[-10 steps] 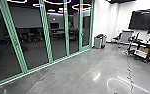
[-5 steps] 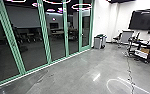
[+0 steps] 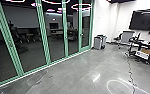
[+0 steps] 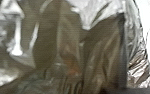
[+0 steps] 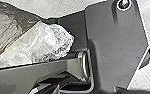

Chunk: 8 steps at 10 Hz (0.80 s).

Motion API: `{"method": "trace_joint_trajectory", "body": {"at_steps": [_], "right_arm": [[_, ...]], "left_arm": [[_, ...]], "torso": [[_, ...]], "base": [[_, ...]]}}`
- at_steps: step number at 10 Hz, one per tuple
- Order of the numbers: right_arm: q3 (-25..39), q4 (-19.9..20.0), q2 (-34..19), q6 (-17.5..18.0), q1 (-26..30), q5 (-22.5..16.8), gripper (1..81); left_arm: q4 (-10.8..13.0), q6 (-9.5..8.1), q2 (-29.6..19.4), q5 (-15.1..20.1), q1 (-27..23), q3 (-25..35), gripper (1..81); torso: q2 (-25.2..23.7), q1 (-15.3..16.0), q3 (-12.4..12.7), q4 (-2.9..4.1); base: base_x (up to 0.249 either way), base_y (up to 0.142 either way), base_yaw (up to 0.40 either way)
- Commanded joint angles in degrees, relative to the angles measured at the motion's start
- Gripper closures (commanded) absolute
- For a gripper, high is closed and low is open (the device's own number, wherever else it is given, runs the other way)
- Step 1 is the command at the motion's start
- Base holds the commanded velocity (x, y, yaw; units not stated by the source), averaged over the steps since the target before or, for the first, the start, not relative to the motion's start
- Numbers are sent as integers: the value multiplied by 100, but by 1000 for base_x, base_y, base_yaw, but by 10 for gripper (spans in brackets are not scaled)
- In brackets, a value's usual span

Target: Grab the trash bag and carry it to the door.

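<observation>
Carefully now: the trash bag is close by your left end effector, I can't tell either one's grip, and clear plastic beside the jointed bar could snag as you drive.

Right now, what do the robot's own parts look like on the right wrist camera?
A wide, dark-grey plate has a round fitting, dark and greenish with a pale rim. Beside the plate, a straight-edged grey jointed bar runs to a silvery ring.
</observation>
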Motion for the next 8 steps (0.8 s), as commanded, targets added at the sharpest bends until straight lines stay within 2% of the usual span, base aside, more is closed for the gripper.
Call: {"method": "trace_joint_trajectory", "body": {"at_steps": [1, 8], "right_arm": [[38, -58, 21, -30, 280, -271, 10], [38, -58, 21, -30, 262, -271, 10]], "left_arm": [[9, 13, -26, 368, -429, -12, 811], [9, 21, -26, 368, -429, -12, 811]], "torso": [[0, 0, 0, 0], [0, 0, 0, 0]], "base": [[125, 0, 0], [158, 0, 0]]}}
